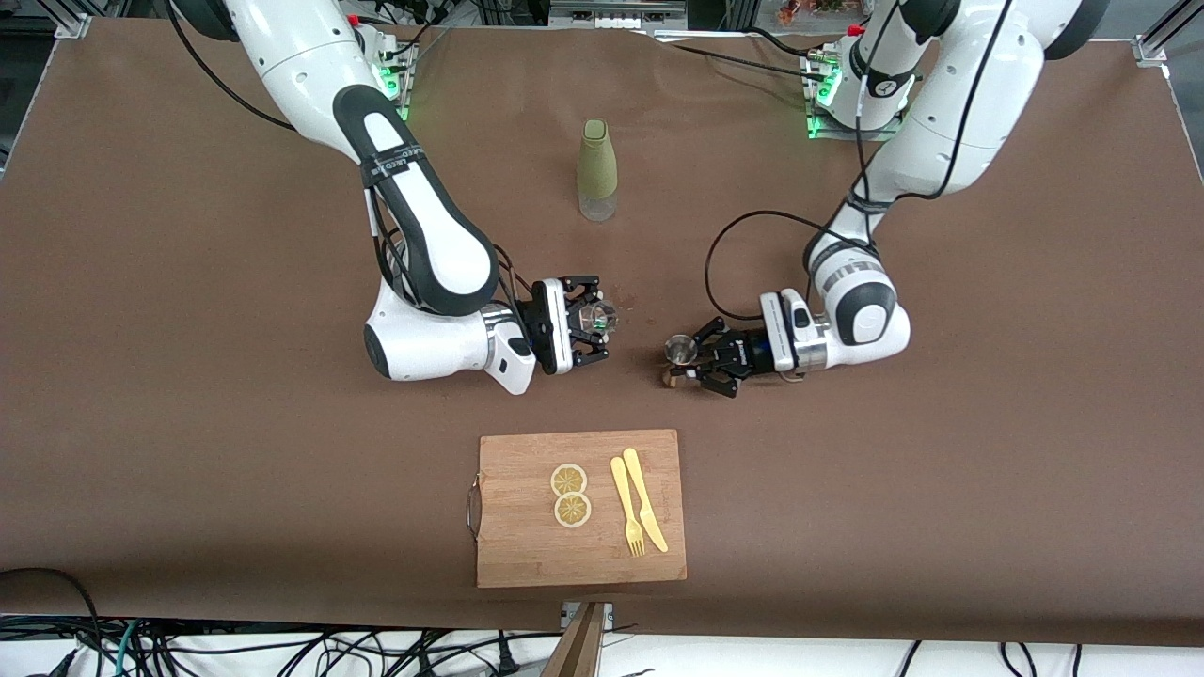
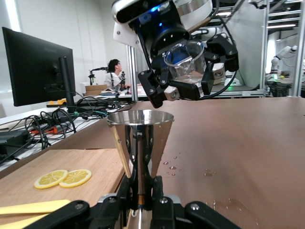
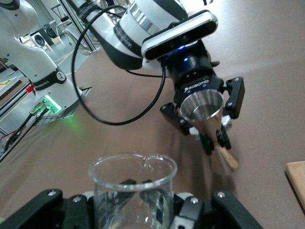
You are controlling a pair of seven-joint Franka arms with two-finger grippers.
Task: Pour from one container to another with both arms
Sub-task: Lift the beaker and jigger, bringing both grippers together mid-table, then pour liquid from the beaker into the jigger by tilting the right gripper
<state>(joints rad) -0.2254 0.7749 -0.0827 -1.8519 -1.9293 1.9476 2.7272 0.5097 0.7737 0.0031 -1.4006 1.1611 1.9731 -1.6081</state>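
Observation:
My left gripper (image 1: 687,363) (image 2: 141,198) is shut on the narrow waist of a steel double-cone jigger (image 1: 677,351) (image 2: 139,138) (image 3: 204,109). It holds the jigger upright, low over the middle of the table. My right gripper (image 1: 594,322) (image 3: 133,210) is shut on a clear glass beaker (image 1: 593,318) (image 3: 132,188) (image 2: 185,61). The beaker looks about upright, beside the jigger toward the right arm's end and a little higher than the jigger's rim. A gap separates the two vessels. I see no liquid in the beaker.
A green-sleeved bottle (image 1: 597,169) stands farther from the front camera. Nearer is a wooden cutting board (image 1: 527,555) with two lemon slices (image 1: 569,494), a wooden fork and a knife (image 1: 638,503). Water drops (image 2: 172,165) dot the brown table between the grippers.

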